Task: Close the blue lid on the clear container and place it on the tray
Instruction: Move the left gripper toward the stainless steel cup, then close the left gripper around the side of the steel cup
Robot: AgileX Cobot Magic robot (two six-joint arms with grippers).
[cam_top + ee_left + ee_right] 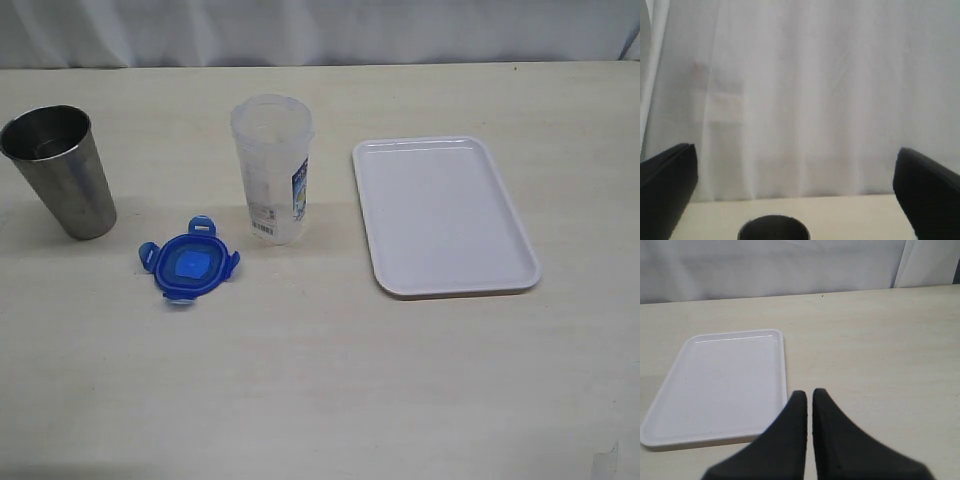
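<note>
Left side's crowded, the rest is wide open

The clear container (272, 168) stands just beside the blue lid (188, 262), so that gap's tight. The metal cup (58, 170) sits well apart, further left. There's an easy lane between container and tray (445, 215), plus bare table (320, 400) below them all.

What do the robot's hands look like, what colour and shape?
Each tool is a pair of plain black fingers. On the right tool they taper to narrow rounded tips; the left tool shows only dark wedge-shaped ends. No cables or markings show.
</note>
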